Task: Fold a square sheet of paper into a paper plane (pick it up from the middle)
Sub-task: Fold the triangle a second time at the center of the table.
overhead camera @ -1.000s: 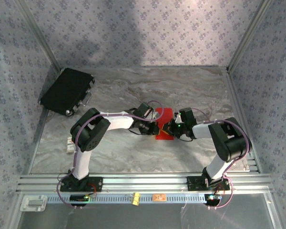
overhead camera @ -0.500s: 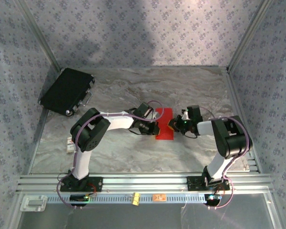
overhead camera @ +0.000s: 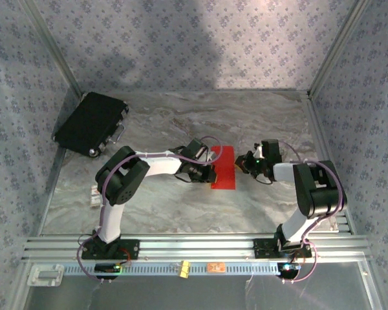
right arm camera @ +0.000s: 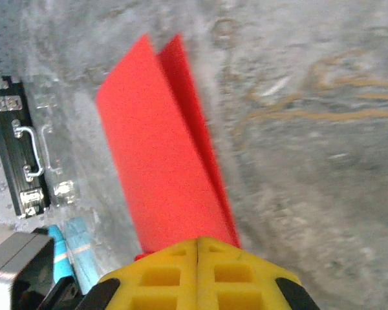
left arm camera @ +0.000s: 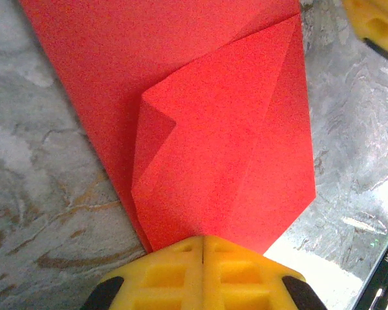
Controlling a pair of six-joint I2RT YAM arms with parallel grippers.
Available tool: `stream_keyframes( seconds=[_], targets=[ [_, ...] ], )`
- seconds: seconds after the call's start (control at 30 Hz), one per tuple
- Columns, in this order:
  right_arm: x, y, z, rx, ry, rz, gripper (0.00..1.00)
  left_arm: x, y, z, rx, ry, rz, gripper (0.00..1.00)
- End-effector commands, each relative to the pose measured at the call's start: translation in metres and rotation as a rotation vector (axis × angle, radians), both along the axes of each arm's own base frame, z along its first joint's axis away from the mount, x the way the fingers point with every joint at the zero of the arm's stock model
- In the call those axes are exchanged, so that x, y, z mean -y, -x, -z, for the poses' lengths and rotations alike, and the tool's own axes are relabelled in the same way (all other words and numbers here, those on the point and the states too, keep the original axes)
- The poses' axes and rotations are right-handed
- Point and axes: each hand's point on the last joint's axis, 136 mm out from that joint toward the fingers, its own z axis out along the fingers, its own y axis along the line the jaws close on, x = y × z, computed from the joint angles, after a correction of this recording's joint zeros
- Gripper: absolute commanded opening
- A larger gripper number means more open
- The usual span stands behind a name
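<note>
On the marbled table (overhead camera: 265,116), the paper (overhead camera: 224,166) lies as a narrow red strip, folded lengthwise and not yet a plane. Left wrist view: one corner is turned in over the strip as a triangular flap, with a smaller crumpled fold beside the flap's left edge. The left gripper (overhead camera: 211,173) sits at the paper's left edge, toward its near end. Its yellow fingers (left arm camera: 161,274) are pressed together with no gap along the seam, and their tips meet the paper's near point. Whether any paper is caught between them cannot be told. The right gripper (overhead camera: 244,161) stands just right of the paper's far half, apart from it in the top view. Its fingers (right arm camera: 236,274) are likewise pressed together and hold nothing visible. Right wrist view, somewhat blurred: two red layers show at the paper's far end, the upper one appearing slightly raised. A black case (overhead camera: 90,123) with metal latches lies well left of the paper and farther back, against the wall.
</note>
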Motion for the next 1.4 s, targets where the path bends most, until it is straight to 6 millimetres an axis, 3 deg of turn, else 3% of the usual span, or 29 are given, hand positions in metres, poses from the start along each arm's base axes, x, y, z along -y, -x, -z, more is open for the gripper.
stream_keyframes(
  seconds=[0.0,0.13,0.3,0.4,0.57,0.7,1.03,1.37],
  targets=[
    [-0.015,0.008,-0.004,0.006,-0.003,-0.07,0.02,-0.033,0.015,0.039,-0.065,-0.172,-0.016,0.0],
    [-0.024,0.014,0.009,-0.025,-0.014,-0.102,0.01,-0.031,0.014,0.036,-0.064,-0.165,-0.017,0.0],
    [-0.012,0.023,0.035,-0.103,0.043,-0.066,0.0,-0.024,0.01,0.026,-0.057,-0.141,-0.015,0.0],
    [-0.006,0.03,0.046,-0.134,0.06,-0.051,0.0,-0.014,0.002,0.006,-0.031,-0.099,-0.018,0.0],
    [-0.006,0.032,0.048,-0.137,0.058,-0.053,0.0,0.01,-0.016,-0.041,0.031,-0.001,-0.018,0.02],
    [-0.006,0.031,0.047,-0.132,0.061,-0.05,0.0,0.028,-0.02,-0.055,0.007,0.069,0.003,0.01],
    [-0.006,0.031,0.048,-0.132,0.059,-0.043,0.0,0.04,-0.008,-0.022,-0.092,0.024,0.04,0.0],
    [-0.006,0.034,0.051,-0.137,0.063,-0.047,0.0,0.015,0.008,0.019,-0.134,-0.091,0.03,0.0]
  ],
)
